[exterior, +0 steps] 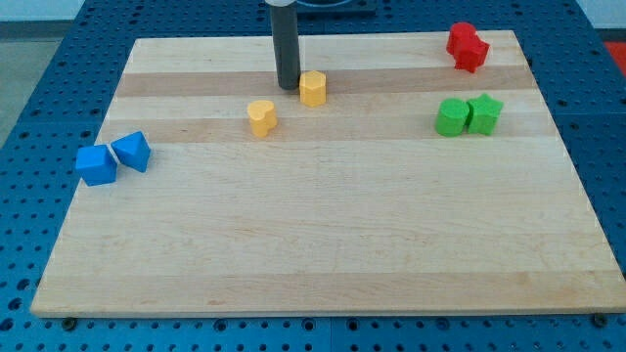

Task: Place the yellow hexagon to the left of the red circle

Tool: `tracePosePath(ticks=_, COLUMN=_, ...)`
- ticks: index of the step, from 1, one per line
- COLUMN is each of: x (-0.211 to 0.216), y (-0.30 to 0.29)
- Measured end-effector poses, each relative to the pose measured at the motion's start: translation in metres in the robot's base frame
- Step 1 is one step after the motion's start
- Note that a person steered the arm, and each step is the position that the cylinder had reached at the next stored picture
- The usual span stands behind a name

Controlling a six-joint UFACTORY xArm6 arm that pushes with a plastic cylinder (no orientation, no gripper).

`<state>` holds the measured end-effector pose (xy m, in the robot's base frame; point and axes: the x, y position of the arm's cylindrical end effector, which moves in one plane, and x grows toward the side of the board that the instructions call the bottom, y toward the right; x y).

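Yellow hexagon (312, 88): small, upright, six-sided.

The board (323, 244) is showing pale wood, planks joined in long strips, the grain running side to side under a smooth satin finish. At its twelve o'clock edge, the rod is looking like matt dark grey metal or plastic down to my tip (288, 87). Just at three o'clock of the tip, the yellow hexagon (312, 88) is appearing as matt, smooth plastic, as is the other yellow block (261, 117). The red blocks (467, 46), green blocks (468, 115) and blue blocks (113, 158) are sharing that dull moulded look. The surrounding blue table (39, 117) is showing a perforated, faintly shiny surface.
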<state>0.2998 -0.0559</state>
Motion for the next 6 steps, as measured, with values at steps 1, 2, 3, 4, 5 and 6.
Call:
tracePosePath(ticks=1, x=0.019, y=-0.011)
tracePosePath(ticks=2, x=0.031, y=0.003)
tracePosePath(ticks=3, x=0.006, y=0.057)
tracePosePath(ticks=4, x=-0.043, y=0.129)
tracePosePath(ticks=5, x=-0.055, y=0.157)
tracePosePath(ticks=6, x=-0.041, y=0.157)
